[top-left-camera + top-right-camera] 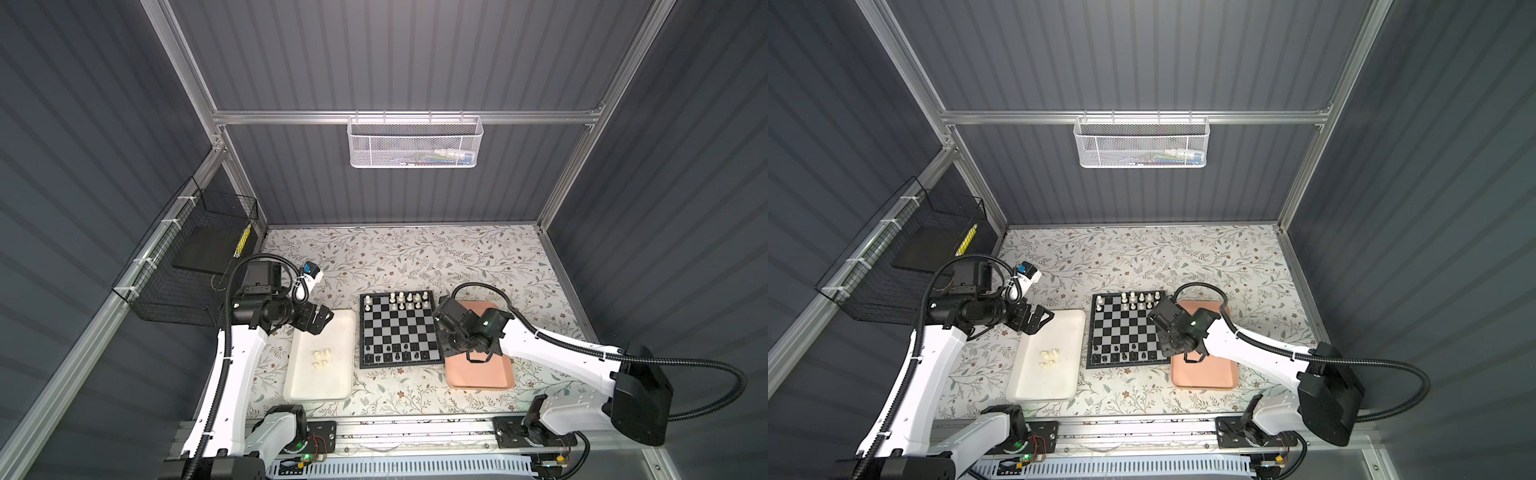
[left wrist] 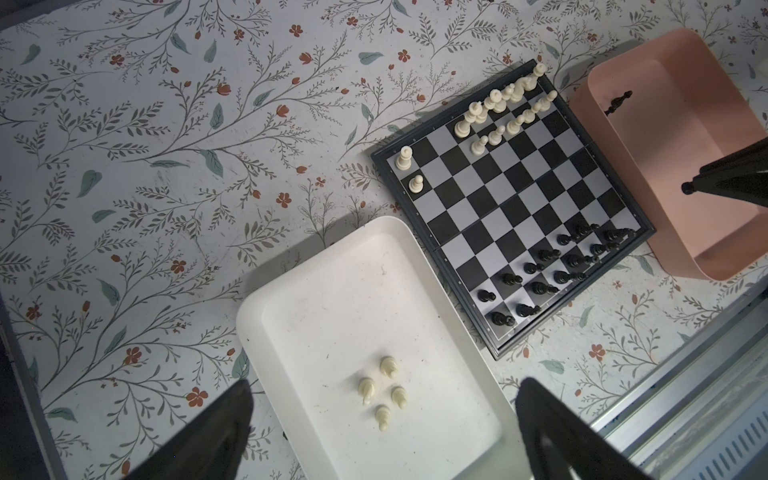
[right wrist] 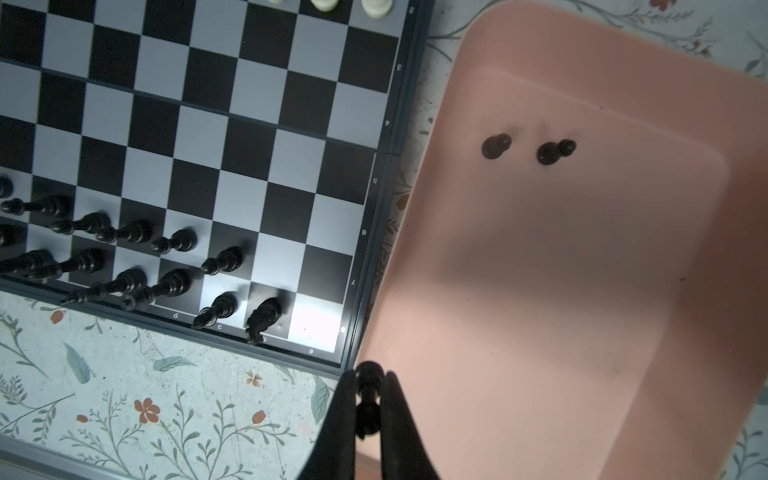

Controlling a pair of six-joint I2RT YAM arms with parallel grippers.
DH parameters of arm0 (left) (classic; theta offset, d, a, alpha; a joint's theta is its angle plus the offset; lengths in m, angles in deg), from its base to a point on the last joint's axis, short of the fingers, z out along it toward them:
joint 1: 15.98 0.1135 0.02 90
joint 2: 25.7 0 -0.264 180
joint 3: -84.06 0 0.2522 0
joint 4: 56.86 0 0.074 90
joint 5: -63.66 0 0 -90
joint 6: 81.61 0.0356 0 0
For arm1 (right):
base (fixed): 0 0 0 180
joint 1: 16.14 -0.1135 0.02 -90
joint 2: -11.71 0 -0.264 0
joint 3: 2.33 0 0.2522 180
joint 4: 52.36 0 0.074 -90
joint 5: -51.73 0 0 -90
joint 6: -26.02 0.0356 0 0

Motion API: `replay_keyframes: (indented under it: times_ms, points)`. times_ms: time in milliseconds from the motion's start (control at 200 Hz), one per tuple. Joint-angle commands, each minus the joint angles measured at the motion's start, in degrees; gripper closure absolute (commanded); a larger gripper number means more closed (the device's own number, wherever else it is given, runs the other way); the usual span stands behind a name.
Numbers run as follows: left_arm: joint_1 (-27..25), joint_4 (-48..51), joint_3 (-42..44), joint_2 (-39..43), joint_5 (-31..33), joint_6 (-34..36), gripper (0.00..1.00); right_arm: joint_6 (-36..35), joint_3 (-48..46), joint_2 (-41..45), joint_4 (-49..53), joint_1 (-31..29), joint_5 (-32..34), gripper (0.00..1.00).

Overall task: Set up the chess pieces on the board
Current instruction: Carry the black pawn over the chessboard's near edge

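here, white tray (image 2: 332,291): four cream pieces (image 2: 366,388) (pink tray (image 3: 582,291): black pair (image 3: 494,146))

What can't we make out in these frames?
Held black piece: kind unclear, mostly covered by the right gripper, right wrist view.
Pink tray: far part hidden under the right arm, both top views.
White mesh basket: contents blurred behind mesh, both top views.
Black pieces on the board: kinds too small, top views.
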Motion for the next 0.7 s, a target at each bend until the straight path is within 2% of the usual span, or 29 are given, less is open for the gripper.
replay_keyframes:
  times_ms: [0,375,695]
  points:
    - [-0.41,1.96,-1.89,0.74,-0.82,-0.13,0.01,1.73,2.09,-1.52,1.37,-1.47,1.73,0.88]
    - [-0.41,1.68,-2.11,0.24,-1.1,-0.27,0.0,1.52,4.27,-5.78,1.6,-3.62,3.54,0.88]
    - [-0.41,2.34,-2.34,0.47,-0.45,0.05,0.0,1.42,4.05,-8.67,-1.39,-3.71,1.7,0.88]
